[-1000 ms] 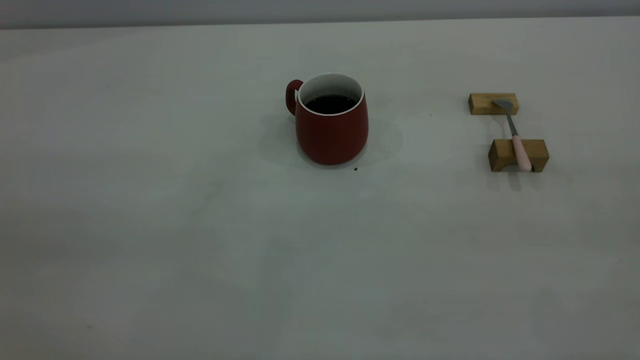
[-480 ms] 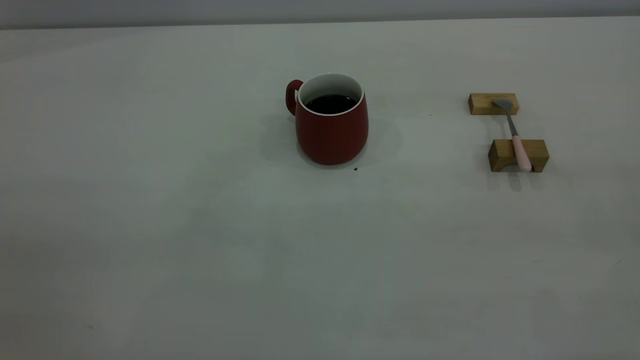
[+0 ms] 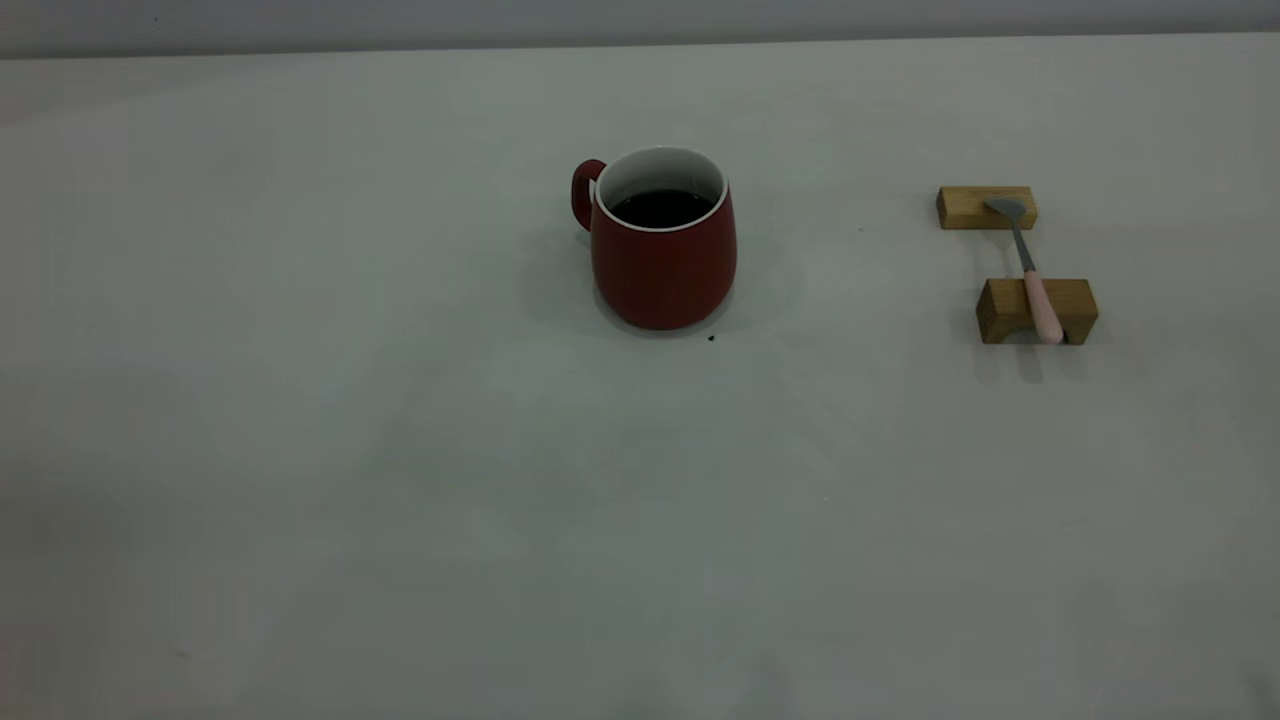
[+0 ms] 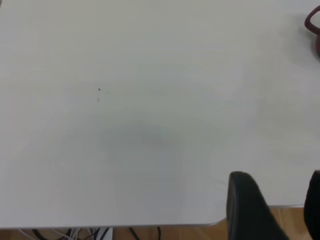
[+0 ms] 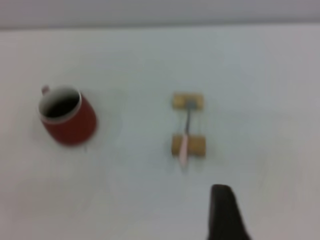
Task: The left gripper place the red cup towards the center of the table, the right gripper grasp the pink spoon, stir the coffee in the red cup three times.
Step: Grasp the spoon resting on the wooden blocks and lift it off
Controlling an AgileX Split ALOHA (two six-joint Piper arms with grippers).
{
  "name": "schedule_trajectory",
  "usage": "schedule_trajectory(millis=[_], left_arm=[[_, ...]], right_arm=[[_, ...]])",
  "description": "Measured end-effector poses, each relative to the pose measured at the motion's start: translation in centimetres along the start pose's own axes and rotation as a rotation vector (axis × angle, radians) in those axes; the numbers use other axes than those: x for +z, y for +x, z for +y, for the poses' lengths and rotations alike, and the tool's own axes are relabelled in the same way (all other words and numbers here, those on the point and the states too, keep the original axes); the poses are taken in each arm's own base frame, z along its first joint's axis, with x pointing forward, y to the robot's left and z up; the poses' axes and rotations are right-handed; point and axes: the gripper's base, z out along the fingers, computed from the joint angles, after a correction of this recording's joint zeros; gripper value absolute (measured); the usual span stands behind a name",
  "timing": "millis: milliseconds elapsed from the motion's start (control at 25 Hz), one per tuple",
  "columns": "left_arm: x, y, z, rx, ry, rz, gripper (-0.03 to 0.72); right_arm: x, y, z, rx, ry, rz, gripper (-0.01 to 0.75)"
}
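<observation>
The red cup (image 3: 663,255) stands upright at the middle of the table (image 3: 400,450), its handle to the left, with dark coffee (image 3: 660,208) inside. The pink spoon (image 3: 1040,300) lies off to the right, bridging two wooden blocks with its bowl on the far one. Neither gripper shows in the exterior view. In the left wrist view my left gripper (image 4: 278,174) is open and empty over the table's near edge, and only the cup's handle (image 4: 312,22) peeks in. In the right wrist view one finger (image 5: 224,210) of my right gripper (image 5: 274,200) hovers short of the spoon (image 5: 184,142), open and empty.
The far wooden block (image 3: 960,207) and the near wooden block (image 3: 1078,305) carry the spoon. A tiny dark speck (image 3: 711,338) lies just in front of the cup. Wooden floor (image 4: 290,220) and cables show past the table's near edge.
Cup, spoon and blocks have not moved. Only faint shadows on the near part of the table have shifted slightly.
</observation>
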Motion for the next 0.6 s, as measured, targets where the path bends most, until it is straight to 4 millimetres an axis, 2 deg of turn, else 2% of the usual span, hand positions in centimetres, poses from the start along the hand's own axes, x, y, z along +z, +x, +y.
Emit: schedule_trajectory(millis=[80,160,600], left_arm=[[0.0,0.0,0.0,0.0,0.0,0.0,0.355],[0.0,0.0,0.0,0.0,0.0,0.0,0.355],[0.0,0.0,0.0,0.0,0.0,0.0,0.355]], right_arm=[[2.0,-1.1,0.0,0.012,-0.011,0.0,0.583],[4.5,-1.9,0.0,0.023,-0.02,0.041,0.611],[18.8,-0.9,-0.1,0.021,-0.064,0.496,0.604]])
